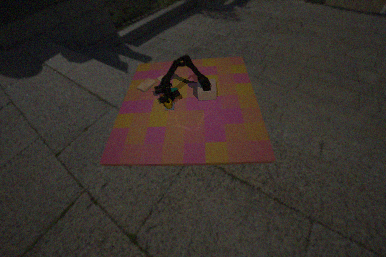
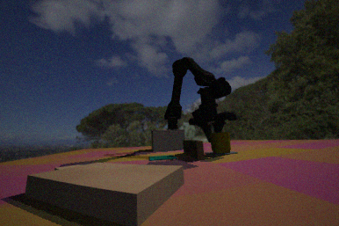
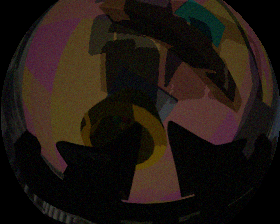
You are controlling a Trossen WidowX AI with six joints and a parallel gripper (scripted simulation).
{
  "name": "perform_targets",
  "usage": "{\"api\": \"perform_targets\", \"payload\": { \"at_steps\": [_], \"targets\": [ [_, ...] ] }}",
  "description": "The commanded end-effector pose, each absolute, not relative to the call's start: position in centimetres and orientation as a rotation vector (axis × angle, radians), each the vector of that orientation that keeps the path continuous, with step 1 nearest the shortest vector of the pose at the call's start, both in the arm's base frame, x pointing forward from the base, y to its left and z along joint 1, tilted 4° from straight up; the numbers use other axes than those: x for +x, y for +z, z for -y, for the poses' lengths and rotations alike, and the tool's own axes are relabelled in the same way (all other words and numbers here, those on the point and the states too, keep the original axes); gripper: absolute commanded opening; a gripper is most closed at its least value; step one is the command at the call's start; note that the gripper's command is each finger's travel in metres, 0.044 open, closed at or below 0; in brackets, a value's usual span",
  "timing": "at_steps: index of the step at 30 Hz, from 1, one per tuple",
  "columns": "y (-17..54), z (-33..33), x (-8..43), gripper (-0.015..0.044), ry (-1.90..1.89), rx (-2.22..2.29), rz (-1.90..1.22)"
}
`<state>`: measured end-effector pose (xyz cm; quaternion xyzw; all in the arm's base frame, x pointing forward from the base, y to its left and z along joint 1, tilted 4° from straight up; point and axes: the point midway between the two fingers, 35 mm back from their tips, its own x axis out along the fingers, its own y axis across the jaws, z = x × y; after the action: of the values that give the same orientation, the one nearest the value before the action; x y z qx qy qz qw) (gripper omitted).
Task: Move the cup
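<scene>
The cup [image 2: 220, 142] is a small yellow cylinder standing upright on the patchwork mat, just beside a dark cube. From above it shows as a yellow spot [image 1: 167, 103] near the left end of the arm; in the wrist view its round yellow rim [image 3: 123, 136] faces the camera, and its inside is too dark to make out any marbles. A pale flat pad [image 1: 146, 84] lies near it on the mat.
</scene>
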<state>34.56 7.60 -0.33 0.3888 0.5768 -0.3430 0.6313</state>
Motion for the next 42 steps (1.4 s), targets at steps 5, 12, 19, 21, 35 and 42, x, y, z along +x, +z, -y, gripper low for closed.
{"api": "perform_targets", "payload": {
  "at_steps": [5, 12, 19, 21, 35, 42],
  "targets": [
    [-0.3, -7.6, 34.6, 0.0087, -0.785, 0.890, -1.319],
    [-0.3, -7.6, 34.6, 0.0040, -0.785, 0.890, -1.319],
    [0.2, -7.6, 34.6, 0.0000, -0.785, 0.891, -1.320],
    [0.9, -7.6, 34.6, 0.0000, -0.785, 0.891, -1.320],
    [6.9, -7.4, 33.4, 0.0000, -0.788, 0.892, -1.322],
    [6.9, -7.2, 33.0, 0.0000, -0.792, 0.886, -1.328]
  ]
}}
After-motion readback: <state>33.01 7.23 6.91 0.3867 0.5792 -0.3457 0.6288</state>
